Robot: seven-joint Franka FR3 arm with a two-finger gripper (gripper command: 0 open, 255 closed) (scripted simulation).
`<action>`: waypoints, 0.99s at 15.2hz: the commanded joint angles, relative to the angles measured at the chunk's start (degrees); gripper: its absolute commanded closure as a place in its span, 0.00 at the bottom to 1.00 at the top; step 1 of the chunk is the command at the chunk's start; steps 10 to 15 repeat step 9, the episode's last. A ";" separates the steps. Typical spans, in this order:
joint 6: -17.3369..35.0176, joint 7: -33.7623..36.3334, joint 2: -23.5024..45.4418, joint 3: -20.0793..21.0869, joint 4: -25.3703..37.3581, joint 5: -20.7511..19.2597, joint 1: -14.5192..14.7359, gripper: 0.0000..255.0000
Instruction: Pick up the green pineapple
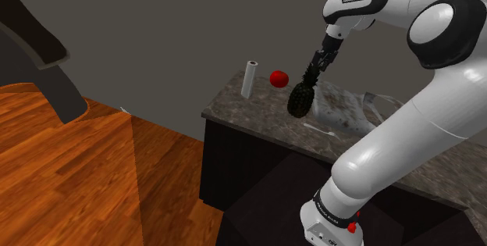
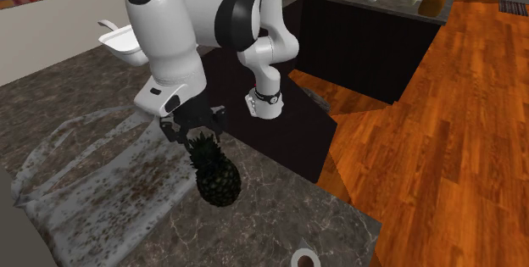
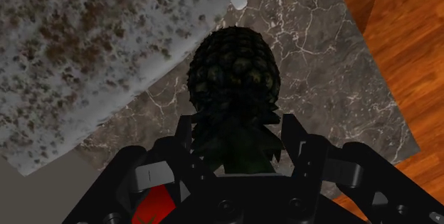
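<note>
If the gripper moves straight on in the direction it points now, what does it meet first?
The dark pineapple, whose leafy crown the gripper is open around. Behind it lies the marbled countertop, probably next, though the gap is hard to judge.

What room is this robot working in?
Probably a kitchen in a house. There is a stone-patterned countertop with what looks like a spotted, crumpled bag lying on it, a white roll standing upright, and a red fruit near the dark pineapple the gripper is open around.
</note>
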 commanded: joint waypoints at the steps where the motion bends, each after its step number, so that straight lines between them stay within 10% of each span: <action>1: -1.67 0.30 -0.49 0.25 1.40 -0.19 0.06 1.00; 15: -6.40 0.37 -0.51 0.49 6.11 -0.10 0.22 1.00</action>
